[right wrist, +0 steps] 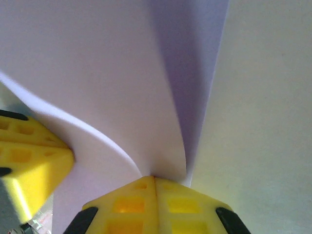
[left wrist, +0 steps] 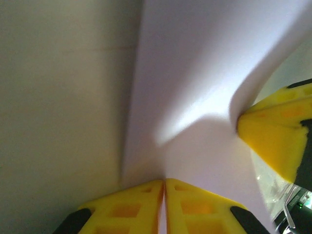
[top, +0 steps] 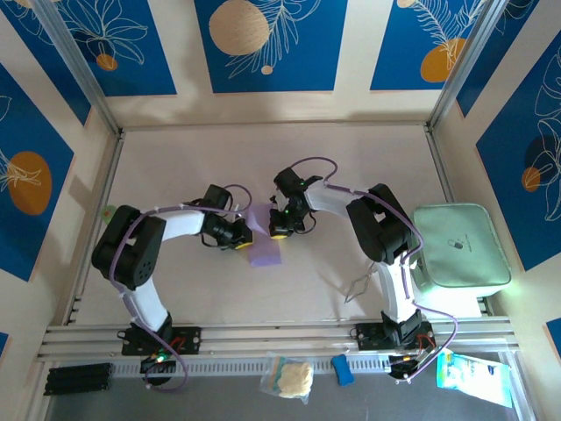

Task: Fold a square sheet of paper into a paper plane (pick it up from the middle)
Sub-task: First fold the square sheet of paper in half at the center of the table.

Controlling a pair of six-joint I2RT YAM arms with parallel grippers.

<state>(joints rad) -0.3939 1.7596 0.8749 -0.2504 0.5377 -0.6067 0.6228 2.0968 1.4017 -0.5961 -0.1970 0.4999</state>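
Left fingers (left wrist: 200, 209) are opening and right fingers (right wrist: 124, 204) pinch the square sheet of paper (top: 263, 250), bowed between them at the middle of the surface (top: 263, 158), so uneven pulling could tear it or skew the crease.

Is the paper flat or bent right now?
Bent: the square sheet of paper curves between the left gripper and right gripper, the right one shut on it, the left one opening.

Open table (top: 263, 158) at rear, tray (top: 460, 246) right.
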